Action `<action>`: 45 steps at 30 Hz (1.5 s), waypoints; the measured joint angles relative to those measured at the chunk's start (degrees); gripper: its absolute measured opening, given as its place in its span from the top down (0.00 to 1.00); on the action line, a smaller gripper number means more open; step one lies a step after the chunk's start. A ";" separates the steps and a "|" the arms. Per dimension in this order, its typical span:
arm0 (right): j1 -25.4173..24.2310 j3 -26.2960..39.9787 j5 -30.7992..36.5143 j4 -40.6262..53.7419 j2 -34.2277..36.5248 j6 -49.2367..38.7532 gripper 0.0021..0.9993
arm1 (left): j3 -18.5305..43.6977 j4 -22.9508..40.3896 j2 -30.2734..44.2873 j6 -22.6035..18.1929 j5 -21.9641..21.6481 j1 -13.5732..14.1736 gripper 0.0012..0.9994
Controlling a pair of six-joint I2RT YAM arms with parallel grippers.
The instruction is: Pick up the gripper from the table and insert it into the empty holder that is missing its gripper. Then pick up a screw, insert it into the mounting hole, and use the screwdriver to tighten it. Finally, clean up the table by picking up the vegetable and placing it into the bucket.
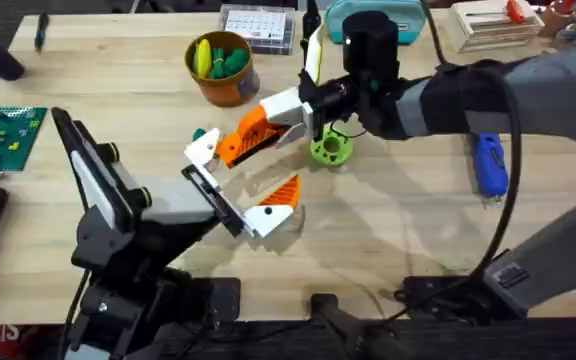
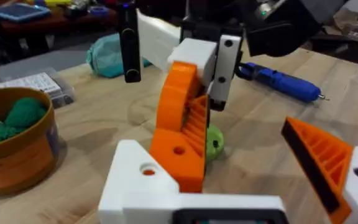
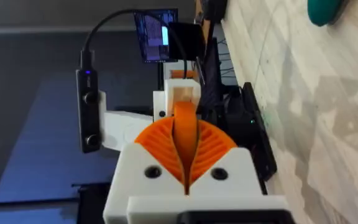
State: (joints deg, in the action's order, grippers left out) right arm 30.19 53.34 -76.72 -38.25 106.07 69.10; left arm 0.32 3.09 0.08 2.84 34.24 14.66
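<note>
The gripper (image 1: pixel 248 135), an orange wedge on a white base, hangs over the table (image 1: pixel 398 230) with my right gripper (image 1: pixel 293 112) shut on its orange end. Its white base (image 2: pixel 142 186) rests at the outer end of the holder (image 1: pixel 213 192), the white plate with a black rail on my left wrist. My left gripper (image 1: pixel 258 175) stands open, its mounted orange finger (image 2: pixel 319 162) set apart at the rail's other end. The blue screwdriver (image 1: pixel 490 165) lies to the right. The bucket (image 1: pixel 223 70) holds yellow and green vegetables. A green round piece (image 1: pixel 330 148) lies under the right gripper. A screw is too small to make out.
A teal pouch (image 1: pixel 373 15) and a clear parts box (image 1: pixel 258 25) sit at the far edge behind the bucket. A green brick board (image 1: pixel 3 135) lies at the left edge. A flat box (image 1: pixel 488 22) stands at the back right. Cables run along the front right edge.
</note>
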 joint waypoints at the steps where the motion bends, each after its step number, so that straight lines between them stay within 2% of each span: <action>1: -0.04 0.06 -0.06 -0.05 0.23 -0.13 0.98 | 0.00 0.03 0.07 0.34 0.08 0.00 0.01; 11: 0.24 0.25 0.27 -0.15 0.27 -0.50 0.98 | 0.00 0.00 0.19 0.56 -0.08 -0.02 0.01; 24: 2.98 0.81 4.38 -0.58 0.29 -0.20 0.98 | 0.00 0.00 0.24 0.94 -1.09 -0.13 0.01; 38: 5.89 1.06 12.95 -1.41 0.27 1.22 0.98 | 0.00 0.09 0.24 2.91 -3.76 -0.79 0.01; 45: 6.39 1.16 14.53 -1.49 0.26 1.22 0.98 | 0.00 0.11 0.24 3.45 -4.71 -0.90 0.01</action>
State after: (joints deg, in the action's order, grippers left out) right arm 36.58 54.50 -62.18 -39.75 106.33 70.32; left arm 0.32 3.20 0.32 6.29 29.53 13.76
